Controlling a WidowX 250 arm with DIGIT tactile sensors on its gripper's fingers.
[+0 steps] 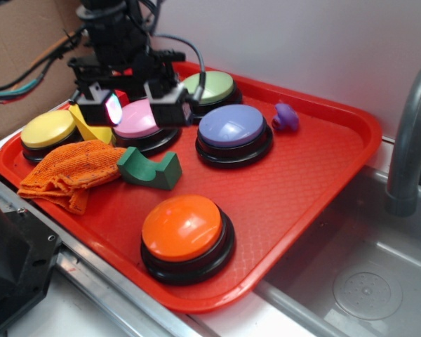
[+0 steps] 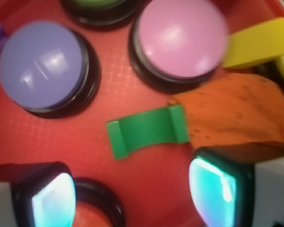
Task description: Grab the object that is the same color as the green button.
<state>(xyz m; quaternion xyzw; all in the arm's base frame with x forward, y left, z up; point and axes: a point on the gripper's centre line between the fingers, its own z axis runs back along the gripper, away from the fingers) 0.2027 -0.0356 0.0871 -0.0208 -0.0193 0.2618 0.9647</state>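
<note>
The object, a small dark green block (image 1: 149, 168) (image 2: 146, 130) with a curved notch in its top, lies on the red tray (image 1: 295, 182) between the pink button (image 1: 140, 119) and the orange button (image 1: 184, 232). The green button (image 1: 210, 88) sits at the tray's back, partly behind the arm. My gripper (image 1: 135, 107) (image 2: 132, 194) hangs open above the pink button, up and back from the block. In the wrist view the block lies ahead of my two fingertips, with nothing between them.
An orange mesh cloth (image 1: 70, 172) touches the block's left end. A yellow wedge block (image 1: 91, 130), a yellow button (image 1: 48, 130), a purple button (image 1: 233, 130) and a small purple object (image 1: 286, 116) also sit on the tray. A sink and grey faucet (image 1: 407, 140) lie right.
</note>
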